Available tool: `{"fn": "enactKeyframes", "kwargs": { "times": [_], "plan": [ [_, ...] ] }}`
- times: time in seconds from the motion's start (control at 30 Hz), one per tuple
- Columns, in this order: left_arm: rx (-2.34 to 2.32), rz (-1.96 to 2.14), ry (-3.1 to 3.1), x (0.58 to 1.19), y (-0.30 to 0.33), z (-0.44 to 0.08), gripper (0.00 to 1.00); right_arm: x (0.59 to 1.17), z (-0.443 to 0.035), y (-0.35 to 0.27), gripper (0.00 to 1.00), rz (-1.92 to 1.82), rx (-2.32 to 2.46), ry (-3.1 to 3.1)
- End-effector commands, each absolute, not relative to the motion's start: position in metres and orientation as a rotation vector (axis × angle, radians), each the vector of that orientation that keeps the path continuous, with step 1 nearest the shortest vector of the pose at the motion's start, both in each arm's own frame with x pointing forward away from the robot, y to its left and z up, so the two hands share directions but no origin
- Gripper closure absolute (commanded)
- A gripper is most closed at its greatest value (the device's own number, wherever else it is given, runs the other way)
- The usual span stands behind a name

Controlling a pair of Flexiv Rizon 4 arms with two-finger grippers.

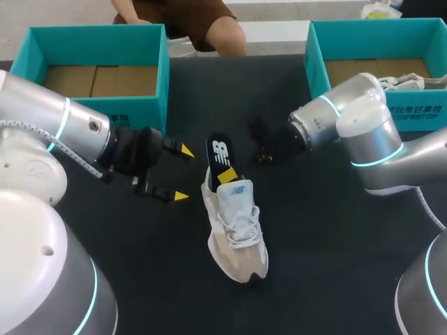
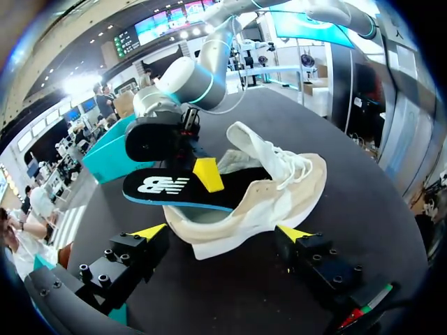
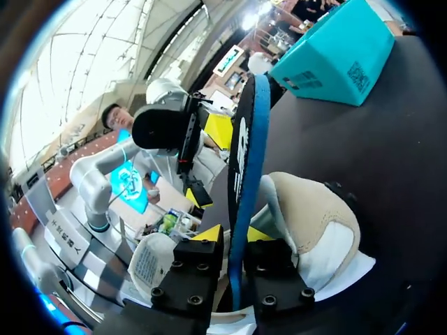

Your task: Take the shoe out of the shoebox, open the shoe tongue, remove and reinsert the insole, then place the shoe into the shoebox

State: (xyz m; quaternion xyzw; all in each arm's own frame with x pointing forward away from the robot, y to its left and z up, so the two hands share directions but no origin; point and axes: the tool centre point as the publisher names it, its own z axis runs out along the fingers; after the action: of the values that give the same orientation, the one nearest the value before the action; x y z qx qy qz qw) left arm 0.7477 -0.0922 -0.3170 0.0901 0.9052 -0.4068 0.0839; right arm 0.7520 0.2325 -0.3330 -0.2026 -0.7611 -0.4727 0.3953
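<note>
A beige and white shoe lies on the black table between my arms, toe toward the front edge. A black insole with a blue underside stands up out of its heel opening. My right gripper is at the insole. In the right wrist view the insole runs edge-on between the gripper's fingers, which stand slightly apart from it on either side. My left gripper is wide open just left of the heel. In the left wrist view the shoe lies ahead of that gripper's spread tips, untouched.
A teal shoebox stands at the back left with a cardboard floor. A second teal shoebox stands at the back right, with something white in it behind my right arm. Dark bare table surrounds the shoe.
</note>
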Motion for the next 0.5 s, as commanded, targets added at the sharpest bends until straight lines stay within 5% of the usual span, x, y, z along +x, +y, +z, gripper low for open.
{"fn": "enactKeyframes", "kwargs": {
  "times": [0.03,0.2,0.33,0.5],
  "plan": [
    [0.269,-1.207,2.705,0.747,-0.093,-0.317,0.0,0.755,-0.322,0.23,0.8,-1.186,-0.517,-1.953],
    [0.269,-1.207,2.705,0.747,-0.093,-0.317,0.0,0.762,-0.323,0.23,0.82,-1.17,-0.494,-1.955],
    [0.269,-1.207,2.705,0.747,-0.093,-0.317,0.0,0.761,-0.33,0.23,1.0,-1.143,-0.494,-1.929],
    [0.269,-1.207,2.705,0.747,-0.093,-0.317,0.0,0.747,-0.34,0.231,1.0,-1.053,-0.516,-1.866]
  ]
}}
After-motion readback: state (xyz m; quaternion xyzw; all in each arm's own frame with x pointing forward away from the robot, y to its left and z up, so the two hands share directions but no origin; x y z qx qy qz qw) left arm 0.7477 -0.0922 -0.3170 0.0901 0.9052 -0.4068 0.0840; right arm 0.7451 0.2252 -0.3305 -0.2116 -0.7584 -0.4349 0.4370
